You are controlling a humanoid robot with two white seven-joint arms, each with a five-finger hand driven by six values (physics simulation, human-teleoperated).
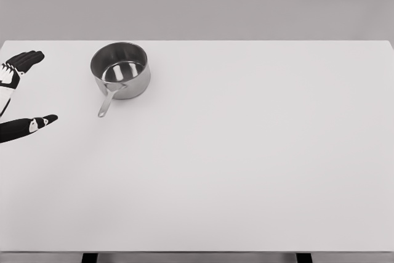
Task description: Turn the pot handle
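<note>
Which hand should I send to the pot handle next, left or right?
Left. The left hand is already over the table's left edge, fingers open, with a gap between it and the pot, whose handle points down-left toward it. The right hand is not in view.
</note>
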